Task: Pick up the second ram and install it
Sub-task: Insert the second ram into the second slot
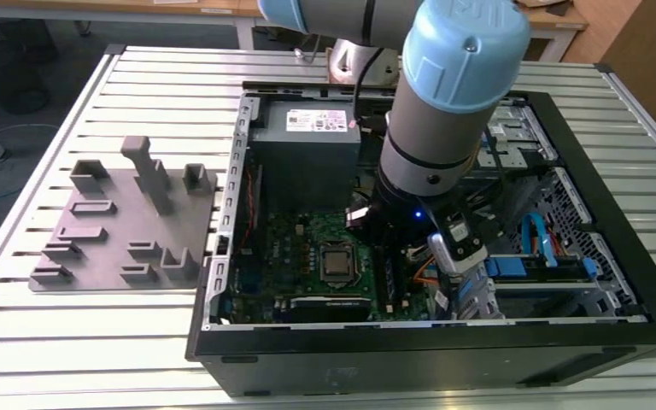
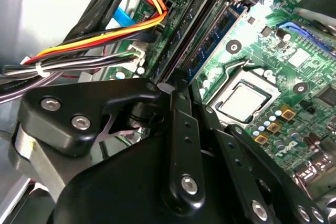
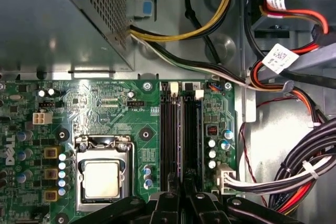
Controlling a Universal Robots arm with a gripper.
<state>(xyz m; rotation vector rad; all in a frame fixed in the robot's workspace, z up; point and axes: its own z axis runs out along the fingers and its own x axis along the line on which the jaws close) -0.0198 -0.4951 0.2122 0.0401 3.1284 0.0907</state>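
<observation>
One thin dark stick, the second ram (image 3: 182, 140), sits between my fingers (image 3: 169, 203). They are pressed close on its edge, pinching it. In both wrist views the stick runs straight out from my gripper (image 3: 184, 195) over the long black slots on the green board (image 3: 105, 108). In the second wrist view my gripper (image 2: 170, 85) meets the second ram (image 2: 189, 27) just beside a bunch of coloured wires (image 2: 105, 30). The shiny CPU socket (image 3: 102, 174) is near the slots.

In the exterior view my gripper (image 1: 402, 256) is down inside the open computer case (image 1: 419, 342), low and near the middle of the frame, just to the exterior view's right of the CPU socket (image 1: 337, 259). The case stands on a table (image 1: 32, 342) of silver slats. A grey plate with posts (image 1: 112, 231) lies at the exterior view's left, well apart from me.
</observation>
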